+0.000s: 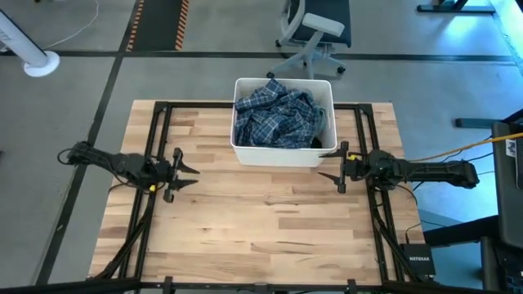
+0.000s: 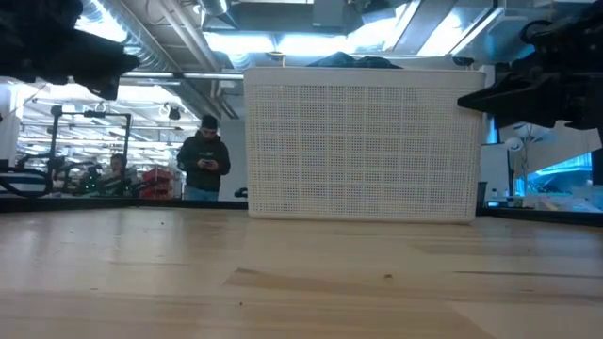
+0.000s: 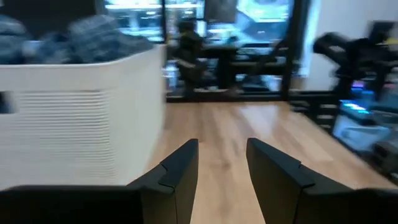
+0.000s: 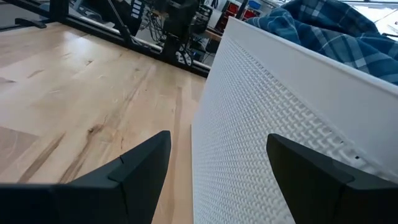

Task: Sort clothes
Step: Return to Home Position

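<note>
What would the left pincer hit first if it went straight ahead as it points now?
Nothing close: the left pincer faces bare table, passing beside the bin; the right pincer lies farther on, perhaps.

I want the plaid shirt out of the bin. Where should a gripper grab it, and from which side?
Probably from above: the plaid shirt is heaped in the white bin, whose walls block the sides. Pinch a raised fold that stands above the rim.
</note>
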